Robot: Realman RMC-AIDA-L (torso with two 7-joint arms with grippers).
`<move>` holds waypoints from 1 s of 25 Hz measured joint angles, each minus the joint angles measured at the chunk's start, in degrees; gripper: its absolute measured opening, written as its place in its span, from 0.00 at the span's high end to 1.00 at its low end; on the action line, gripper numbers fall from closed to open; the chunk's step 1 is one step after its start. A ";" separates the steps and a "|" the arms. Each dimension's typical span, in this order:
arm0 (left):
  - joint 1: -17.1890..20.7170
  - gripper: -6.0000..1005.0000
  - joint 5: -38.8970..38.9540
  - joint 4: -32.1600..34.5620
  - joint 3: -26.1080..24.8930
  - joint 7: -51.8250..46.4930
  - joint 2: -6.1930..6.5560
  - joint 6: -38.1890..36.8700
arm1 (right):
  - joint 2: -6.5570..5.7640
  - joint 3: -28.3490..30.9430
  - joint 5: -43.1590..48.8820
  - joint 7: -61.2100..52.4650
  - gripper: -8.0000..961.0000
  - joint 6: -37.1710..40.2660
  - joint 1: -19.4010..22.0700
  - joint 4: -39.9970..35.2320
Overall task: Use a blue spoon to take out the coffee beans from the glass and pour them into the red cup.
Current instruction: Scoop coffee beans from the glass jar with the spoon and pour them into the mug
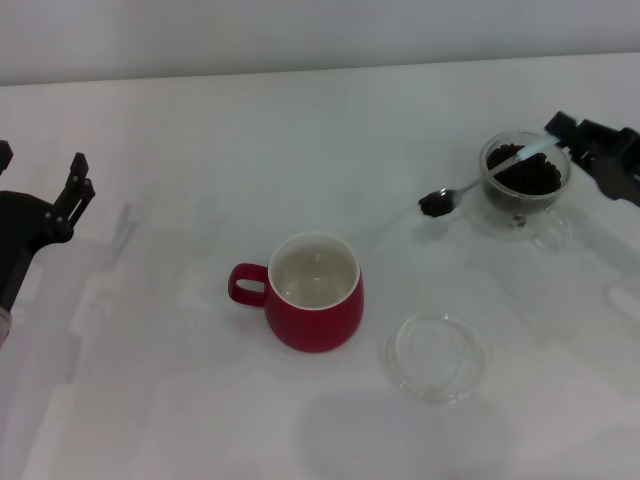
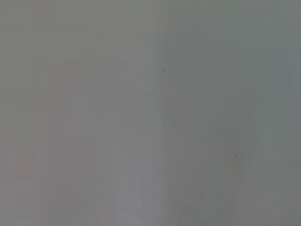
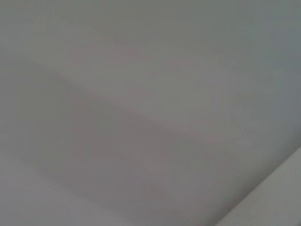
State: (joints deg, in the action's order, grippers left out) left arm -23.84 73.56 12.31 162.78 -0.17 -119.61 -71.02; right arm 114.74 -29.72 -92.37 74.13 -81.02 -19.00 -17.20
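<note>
Right claw [image 1: 562, 137]: at the table's far right edge, pinching the pale handle end of the blue spoon [image 1: 490, 173].
Blue spoon: slanted across the rim of the glass [image 1: 524, 181], its bowl out past the rim toward the red cup [image 1: 315, 292], loaded with dark coffee beans [image 1: 527, 172].
Glass: far right, holding a heap of beans.
Red cup: mid-table, upright, white inside.
Glass saucer [image 1: 435, 356]: just right of the cup.
Left claw [image 1: 75, 190]: far left, fingers spread, holding nothing.
Table [image 1: 180, 150]: white.
</note>
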 joint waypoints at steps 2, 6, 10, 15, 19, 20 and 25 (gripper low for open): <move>0.10 0.16 -0.11 0.01 -0.01 0.00 -0.01 0.00 | 0.15 -1.04 -0.15 0.14 0.84 -0.03 -0.25 0.35; 0.70 0.16 -0.17 0.08 0.00 0.00 -0.01 0.00 | 0.38 -2.17 -0.46 0.18 0.84 -0.41 -0.77 0.84; 1.23 0.16 -0.17 0.08 0.00 0.00 -0.01 0.00 | 0.53 -2.76 -0.68 0.20 0.84 -1.19 -1.51 1.05; 1.93 0.16 -0.17 0.09 0.00 0.00 -0.01 -0.19 | 0.58 -3.80 -0.65 0.29 0.84 -1.68 -3.71 2.65; 2.05 0.16 -0.17 0.09 -0.01 0.00 -0.01 -0.26 | 0.64 -4.57 -0.52 1.17 0.84 -1.78 -5.70 4.60; 2.06 0.16 -0.17 0.09 -0.01 0.00 -0.01 -0.26 | 0.65 -4.82 -0.43 1.41 0.84 -1.78 -6.17 5.26; 2.05 0.16 -0.17 0.09 -0.01 0.00 0.04 -0.27 | 0.76 -7.28 -0.55 2.67 0.84 -1.47 -8.08 7.34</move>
State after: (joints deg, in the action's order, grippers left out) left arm -21.79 73.39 12.39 162.77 -0.17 -119.56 -71.28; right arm 115.49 -37.00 -92.92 76.80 -82.49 -27.08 -9.85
